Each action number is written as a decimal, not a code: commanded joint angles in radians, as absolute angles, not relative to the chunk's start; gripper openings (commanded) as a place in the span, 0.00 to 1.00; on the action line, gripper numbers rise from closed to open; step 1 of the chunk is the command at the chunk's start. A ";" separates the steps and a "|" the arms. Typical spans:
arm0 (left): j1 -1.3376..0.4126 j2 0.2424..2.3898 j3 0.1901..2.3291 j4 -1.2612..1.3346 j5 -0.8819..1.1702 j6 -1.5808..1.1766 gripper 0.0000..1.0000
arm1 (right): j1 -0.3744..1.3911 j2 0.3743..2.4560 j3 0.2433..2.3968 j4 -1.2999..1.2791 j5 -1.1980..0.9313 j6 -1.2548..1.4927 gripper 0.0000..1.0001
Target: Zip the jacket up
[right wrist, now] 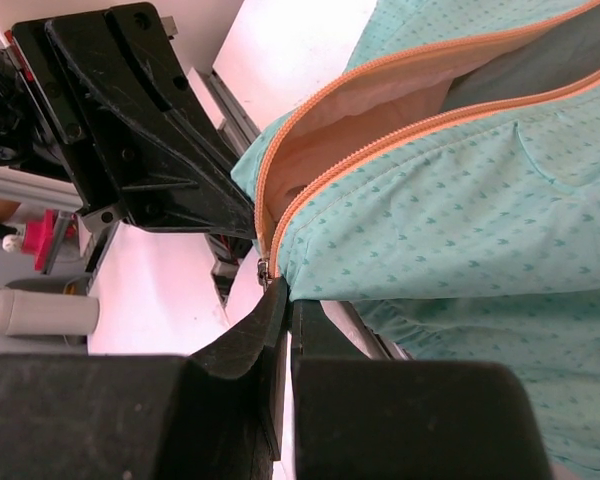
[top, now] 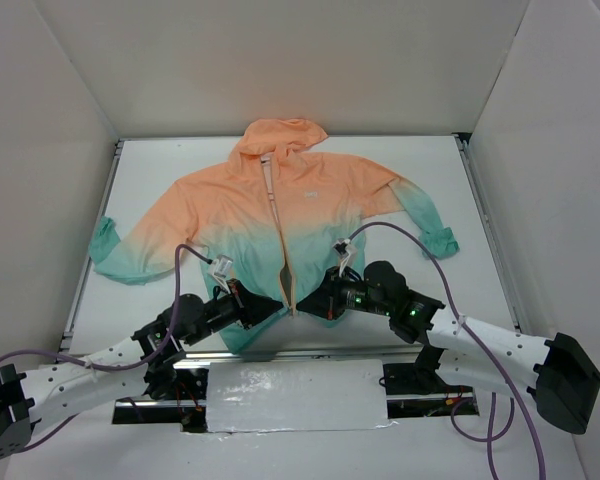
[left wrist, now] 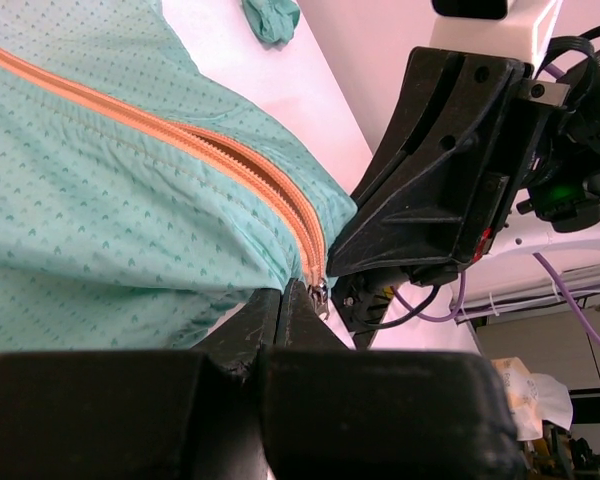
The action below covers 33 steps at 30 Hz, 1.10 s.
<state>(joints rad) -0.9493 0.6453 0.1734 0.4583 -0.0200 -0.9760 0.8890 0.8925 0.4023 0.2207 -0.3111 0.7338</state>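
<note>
Peach-to-teal jacket [top: 230,215] lies flat on a white table [top: 160,160], orange zipper [top: 276,215] unzipped with its slider [right wrist: 264,270] at the hem, where left gripper [top: 272,306] and right gripper [top: 308,299] each pinch the fabric tightly closed.

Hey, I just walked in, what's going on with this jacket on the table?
Two robot arms are working on a peach-and-teal jacket spread flat on the white table. The left gripper and right gripper are both shut at the hem, pinching the fabric at the bottom end of the orange zipper. The slider sits at the very bottom and the tracks above it are apart, so zipping hasn't really begun.
</note>
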 commanded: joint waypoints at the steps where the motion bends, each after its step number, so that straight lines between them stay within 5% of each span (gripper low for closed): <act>1: -0.943 0.630 0.166 0.528 -0.009 -0.992 0.00 | 0.885 0.882 0.385 0.282 -0.331 0.710 0.00; 33: -0.943 0.632 0.152 0.555 0.006 -1.006 0.00 | 0.873 0.854 0.393 0.270 -0.334 0.686 0.00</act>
